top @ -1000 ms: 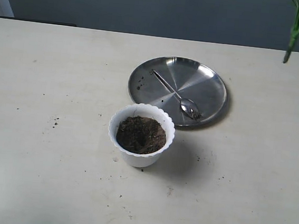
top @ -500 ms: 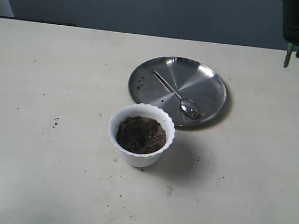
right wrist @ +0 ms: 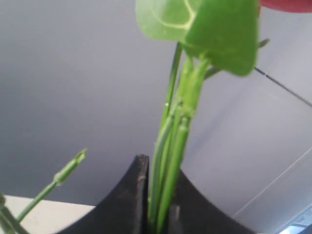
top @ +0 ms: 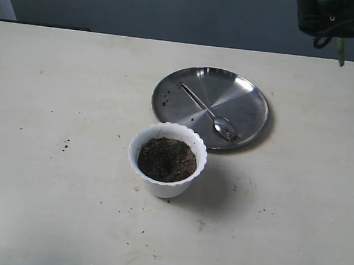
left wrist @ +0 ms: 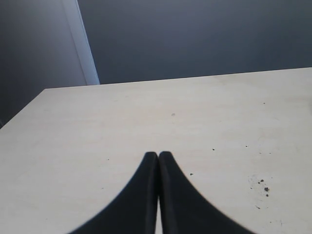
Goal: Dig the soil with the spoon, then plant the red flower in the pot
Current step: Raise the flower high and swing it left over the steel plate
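Note:
The white scalloped pot [top: 163, 186] stands mid-table, filled with dark brown soil [top: 167, 159]. Behind it and to the right, the silver spoon [top: 208, 113] lies on a round steel plate [top: 249, 95], its bowl toward the pot. My right gripper [right wrist: 160, 169] is shut on the thin green stems [right wrist: 168, 146] of the red flower, with the broad green leaf [right wrist: 204, 22] and a sliver of red bloom [right wrist: 287, 5] beyond them. In the exterior view the right arm [top: 339, 15] hangs high at the back right, a stem end [top: 341, 55] dangling below it. My left gripper [left wrist: 159, 155] is shut and empty over bare table.
Soil crumbs dot the cream table [top: 63, 143] around the pot and left of it, and a few lie on the plate. The table's far edge meets a dark wall.
The right arm has come leftward into the exterior view at the top right, carrying the flower. The pot, spoon and plate have not moved.

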Robot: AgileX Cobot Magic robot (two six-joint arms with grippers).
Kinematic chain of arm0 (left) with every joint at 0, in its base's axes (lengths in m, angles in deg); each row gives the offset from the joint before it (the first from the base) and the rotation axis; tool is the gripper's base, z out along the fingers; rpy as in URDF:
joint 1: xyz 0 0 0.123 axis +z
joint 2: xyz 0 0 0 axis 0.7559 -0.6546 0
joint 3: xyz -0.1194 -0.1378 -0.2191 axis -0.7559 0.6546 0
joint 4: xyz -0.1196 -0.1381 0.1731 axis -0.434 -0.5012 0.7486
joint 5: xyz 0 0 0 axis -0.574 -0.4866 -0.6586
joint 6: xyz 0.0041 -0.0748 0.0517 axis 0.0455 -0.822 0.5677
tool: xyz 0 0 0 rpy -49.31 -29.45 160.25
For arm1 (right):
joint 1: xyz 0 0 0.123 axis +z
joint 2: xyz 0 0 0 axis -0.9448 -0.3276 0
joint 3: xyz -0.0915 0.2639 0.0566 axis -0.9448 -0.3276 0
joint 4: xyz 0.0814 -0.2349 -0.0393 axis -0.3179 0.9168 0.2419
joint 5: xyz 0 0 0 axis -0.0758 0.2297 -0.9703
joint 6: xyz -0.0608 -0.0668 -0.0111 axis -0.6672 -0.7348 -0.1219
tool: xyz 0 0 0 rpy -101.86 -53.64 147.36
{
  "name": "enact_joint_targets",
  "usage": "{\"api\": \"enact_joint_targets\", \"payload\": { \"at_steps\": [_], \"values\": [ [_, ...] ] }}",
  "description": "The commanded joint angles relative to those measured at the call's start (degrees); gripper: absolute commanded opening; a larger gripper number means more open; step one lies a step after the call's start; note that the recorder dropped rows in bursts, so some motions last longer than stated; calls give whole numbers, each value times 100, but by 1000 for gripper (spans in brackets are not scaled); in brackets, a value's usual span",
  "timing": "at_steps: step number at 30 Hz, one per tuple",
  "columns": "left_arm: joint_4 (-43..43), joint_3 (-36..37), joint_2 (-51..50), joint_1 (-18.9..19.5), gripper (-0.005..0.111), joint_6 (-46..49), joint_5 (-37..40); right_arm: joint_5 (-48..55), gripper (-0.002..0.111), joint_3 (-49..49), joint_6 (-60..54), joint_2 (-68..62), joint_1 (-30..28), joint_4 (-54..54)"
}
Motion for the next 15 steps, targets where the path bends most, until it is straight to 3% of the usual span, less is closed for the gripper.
{"api": "enact_joint_targets", "payload": {
  "at_steps": [1,4,8,15],
  "values": [
    [-33,-21,30,-36,0,-22,-20,282,-1,556,-1987,-60,-4,-1170],
    [-33,-21,30,-36,0,-22,-20,686,-1,1038,-2494,-153,-133,-1849],
    [-33,-21,30,-36,0,-22,-20,1029,-1,1166,-704,-28,-242,-1649],
    [-33,-21,30,-36,0,-22,-20,-1192,-1,221,2461,830,-246,-878]
  ]
}}
